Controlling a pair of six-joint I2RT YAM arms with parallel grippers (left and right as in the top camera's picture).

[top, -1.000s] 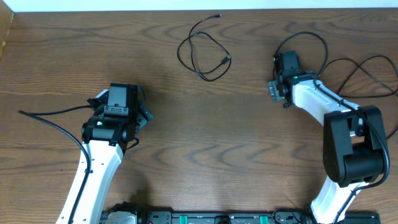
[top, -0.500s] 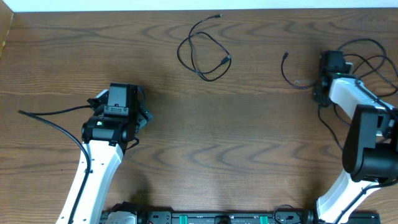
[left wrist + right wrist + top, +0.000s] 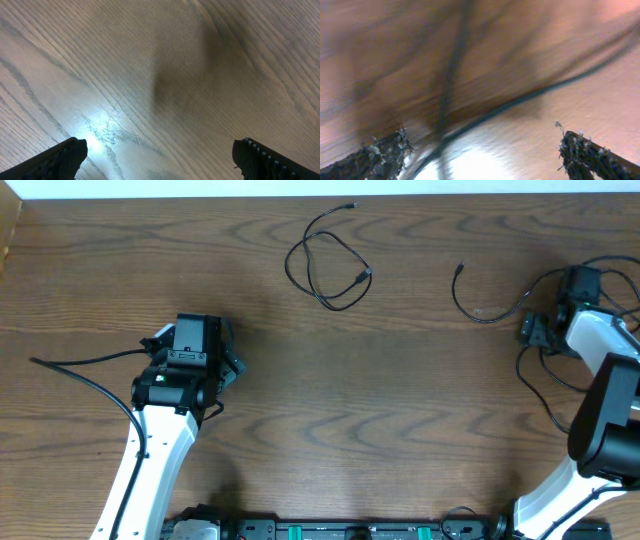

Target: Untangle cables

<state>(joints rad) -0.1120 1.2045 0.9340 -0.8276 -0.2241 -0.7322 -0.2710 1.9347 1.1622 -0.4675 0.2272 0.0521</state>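
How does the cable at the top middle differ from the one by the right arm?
The middle cable is coiled in overlapping loops and lies by itself. The right cable makes one open curve running toward the right gripper, its far end hidden. Both are thin and black.

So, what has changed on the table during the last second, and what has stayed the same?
The right gripper moved a short way further right over the right part of the table, with its jaws open. A thin cable with a small plug at its end now lies uncovered where the gripper stood. The left gripper, also open, and the looped cable at the top kept their places.
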